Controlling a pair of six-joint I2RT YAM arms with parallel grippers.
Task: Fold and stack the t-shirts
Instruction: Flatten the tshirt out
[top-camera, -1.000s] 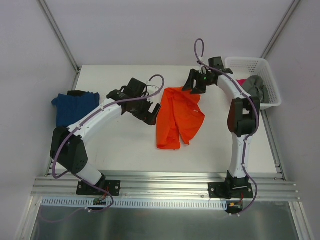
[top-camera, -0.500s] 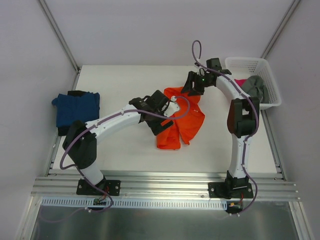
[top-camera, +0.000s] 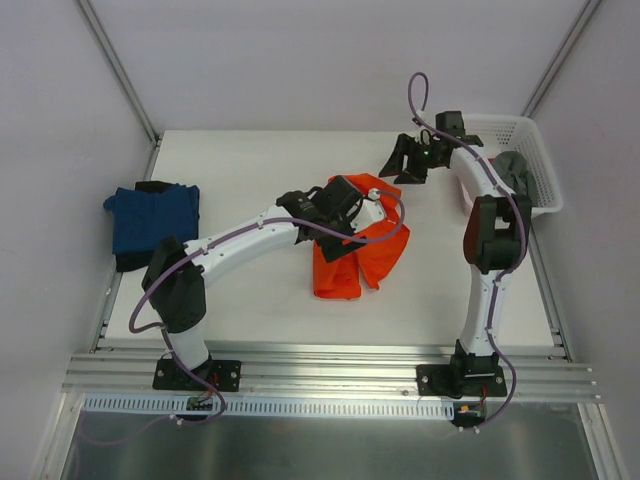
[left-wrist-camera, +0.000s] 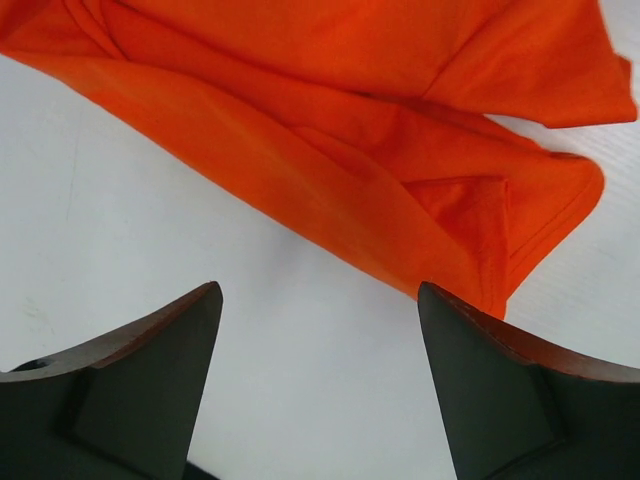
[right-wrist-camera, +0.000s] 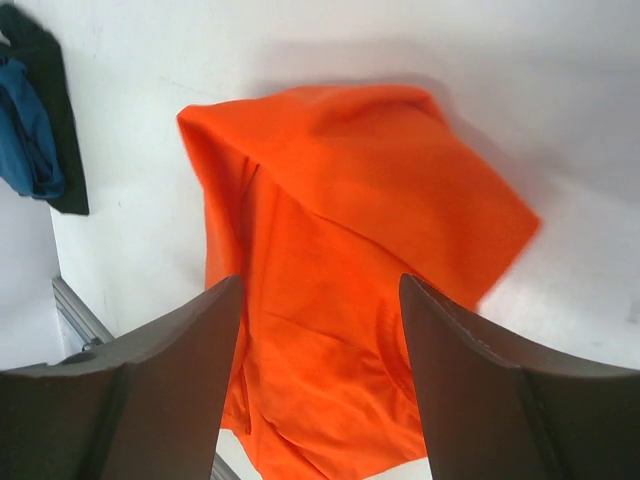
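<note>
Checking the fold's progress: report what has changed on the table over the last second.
The left claw swung right, from left of the orange t-shirt to above its upper part, jaws open. The right claw drew back from the shirt's top edge toward the basket, open and empty. The shirt's lower half, the folded blue t-shirt and the basket stayed put.

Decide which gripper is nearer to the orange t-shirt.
Left. The left gripper is over the orange t-shirt; the right gripper is clear of the cloth, beyond its far right corner.
</note>
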